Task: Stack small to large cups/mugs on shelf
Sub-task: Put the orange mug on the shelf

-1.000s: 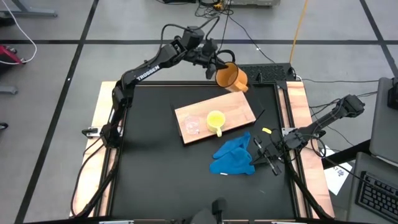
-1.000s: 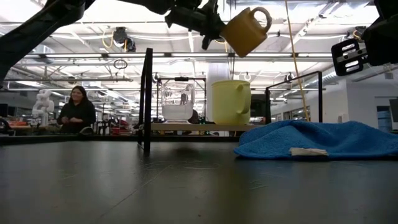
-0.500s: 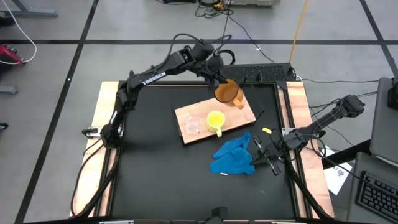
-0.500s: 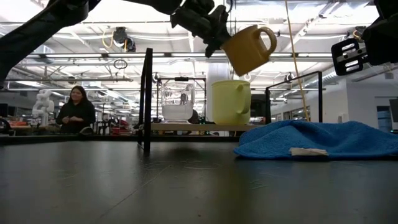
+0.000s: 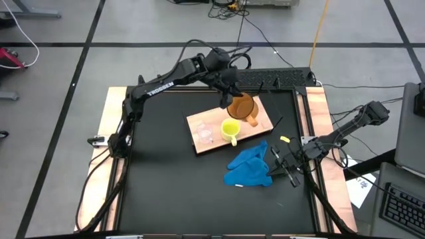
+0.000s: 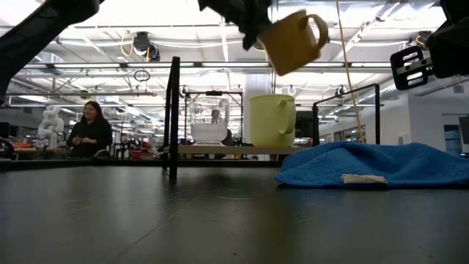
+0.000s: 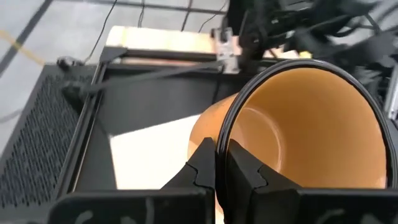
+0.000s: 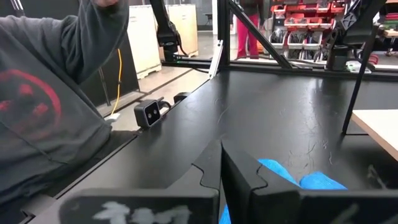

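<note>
1. Since a second ago the left gripper (image 5: 232,99) has carried the orange mug (image 5: 243,106) from beyond the bench's far edge to a spot above the shelf's (image 5: 199,123) far right corner.
2. Left gripper is clenched on the mug's rim, one finger (image 7: 200,171) outside the wall and one inside; the mug hangs tilted in the air, handle away from the arm.
3. Yellow mug (image 5: 230,129) stands upright near the middle of the shelf, handle toward the near edge.
4. Glass cup (image 5: 204,135) stands on the shelf's left part, just beside the yellow mug.
5. Blue cloth (image 5: 250,166) lies on the bench off the shelf's near right corner.
6. Right gripper (image 5: 280,159) waits clenched and empty by the bench's right edge, just beside the cloth.
</note>
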You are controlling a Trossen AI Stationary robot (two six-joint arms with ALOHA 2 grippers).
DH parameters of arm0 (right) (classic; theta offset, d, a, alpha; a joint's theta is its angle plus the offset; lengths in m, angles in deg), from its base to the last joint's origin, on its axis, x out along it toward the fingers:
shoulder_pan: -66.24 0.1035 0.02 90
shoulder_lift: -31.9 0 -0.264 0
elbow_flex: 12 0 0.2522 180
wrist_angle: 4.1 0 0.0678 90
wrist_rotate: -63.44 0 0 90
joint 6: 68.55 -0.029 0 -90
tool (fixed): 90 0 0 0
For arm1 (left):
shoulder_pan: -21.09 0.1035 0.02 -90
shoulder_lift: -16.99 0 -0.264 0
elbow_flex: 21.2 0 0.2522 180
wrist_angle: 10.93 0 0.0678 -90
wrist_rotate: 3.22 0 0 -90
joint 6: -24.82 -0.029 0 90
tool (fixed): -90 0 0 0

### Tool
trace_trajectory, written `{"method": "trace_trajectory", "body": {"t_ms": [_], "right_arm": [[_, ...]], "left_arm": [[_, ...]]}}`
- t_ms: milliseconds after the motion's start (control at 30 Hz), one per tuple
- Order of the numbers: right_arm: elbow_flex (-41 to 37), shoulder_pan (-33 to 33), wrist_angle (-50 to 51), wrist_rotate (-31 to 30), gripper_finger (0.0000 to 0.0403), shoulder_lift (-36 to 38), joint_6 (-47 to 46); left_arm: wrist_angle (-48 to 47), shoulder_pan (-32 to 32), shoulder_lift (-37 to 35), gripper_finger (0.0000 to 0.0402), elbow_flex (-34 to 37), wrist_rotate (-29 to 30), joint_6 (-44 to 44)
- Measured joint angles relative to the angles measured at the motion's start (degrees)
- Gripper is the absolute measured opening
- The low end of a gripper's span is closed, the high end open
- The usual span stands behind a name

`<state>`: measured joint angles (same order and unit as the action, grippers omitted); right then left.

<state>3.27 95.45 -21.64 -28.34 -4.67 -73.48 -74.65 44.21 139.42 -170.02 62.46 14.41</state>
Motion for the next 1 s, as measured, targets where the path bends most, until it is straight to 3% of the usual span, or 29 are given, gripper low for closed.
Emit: {"method": "trace_trajectory", "body": {"t_ms": [300, 600, 1000], "right_arm": [[0.0, 0.0, -0.2, 0.0, 0.0000, 0.0, -0.3], [0.0, 0.0, 0.3, 0.0, 0.0000, 0.0, -1.1], [0.0, 0.0, 0.1, 0.0, 0.0000, 0.0, -1.5]], "left_arm": [[-3.6, -7.6, -5.8, 0.0013, 0.0, 4.7, 0.8], [-13.4, -16.3, -5.7, 0.0013, 0.8, 10.7, 3.8], [-7.6, -25.4, -5.3, 0.0013, 15.6, 14.4, 11.7]]}}
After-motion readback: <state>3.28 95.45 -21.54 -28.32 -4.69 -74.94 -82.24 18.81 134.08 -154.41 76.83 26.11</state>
